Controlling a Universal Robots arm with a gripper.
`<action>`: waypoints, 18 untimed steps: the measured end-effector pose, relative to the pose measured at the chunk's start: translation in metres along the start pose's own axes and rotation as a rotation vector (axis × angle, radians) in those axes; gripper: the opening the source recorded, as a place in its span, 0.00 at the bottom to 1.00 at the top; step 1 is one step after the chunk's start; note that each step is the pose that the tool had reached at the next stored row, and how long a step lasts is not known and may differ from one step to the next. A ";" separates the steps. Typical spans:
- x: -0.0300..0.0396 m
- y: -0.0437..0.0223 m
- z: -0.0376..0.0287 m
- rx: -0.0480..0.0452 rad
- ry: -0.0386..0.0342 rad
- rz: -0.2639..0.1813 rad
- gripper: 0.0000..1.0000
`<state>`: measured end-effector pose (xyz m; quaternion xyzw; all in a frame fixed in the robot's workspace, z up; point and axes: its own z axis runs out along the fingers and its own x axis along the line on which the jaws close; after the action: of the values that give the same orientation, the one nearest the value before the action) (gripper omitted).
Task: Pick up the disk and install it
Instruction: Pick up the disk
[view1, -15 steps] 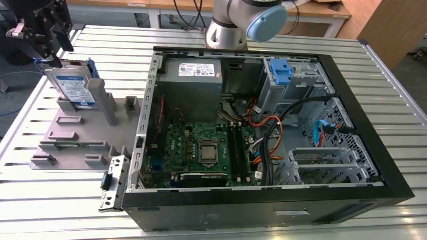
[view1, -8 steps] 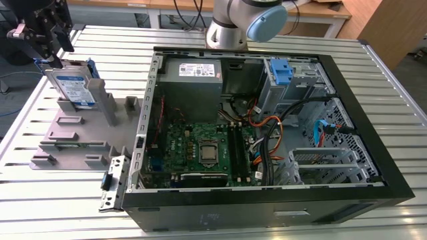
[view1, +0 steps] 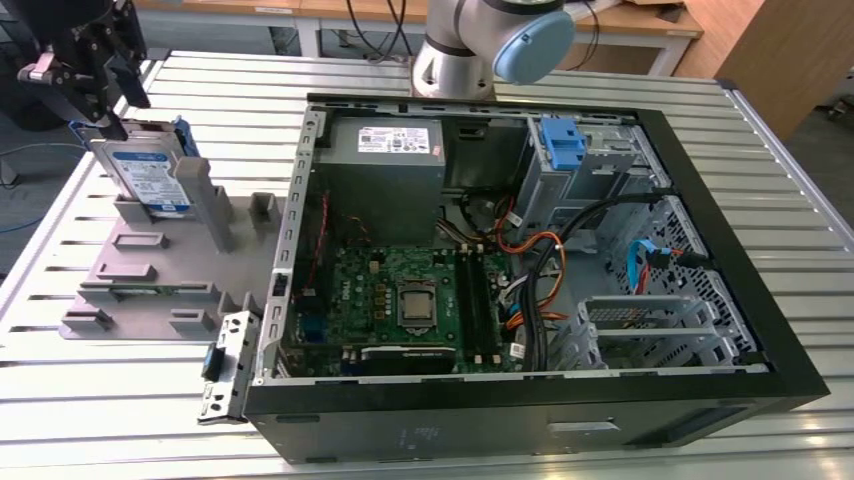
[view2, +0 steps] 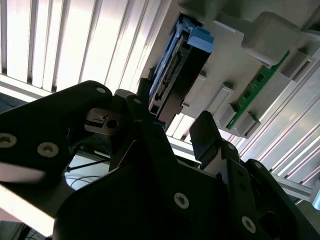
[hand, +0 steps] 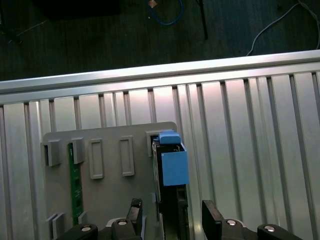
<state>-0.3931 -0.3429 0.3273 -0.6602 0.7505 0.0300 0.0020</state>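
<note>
Blue-railed and silver, the disk (view1: 144, 178) is seen standing on edge in a grey holder (view1: 147, 270) on the slatted table (view1: 787, 250), at the exterior view's left of the computer case (view1: 747, 330). The gripper (view1: 107, 112) is held just above it, with its fingers (hand: 210, 217) spread to either side of the disk's upper end and nothing gripped.

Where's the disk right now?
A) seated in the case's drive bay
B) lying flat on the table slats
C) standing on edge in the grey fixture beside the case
C: the disk stands on edge in the grey fixture, on the exterior view's left of the open case. In the first wrist view the gripper straddles it.
</note>
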 end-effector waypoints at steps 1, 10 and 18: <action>0.0000 0.0000 0.0003 -0.0002 0.0001 0.000 0.59; 0.0001 -0.0001 0.0013 0.0001 0.0000 0.000 0.59; 0.0001 -0.0002 0.0036 0.0002 -0.0001 0.000 0.59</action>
<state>-0.3931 -0.3429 0.3236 -0.6602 0.7505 0.0300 0.0021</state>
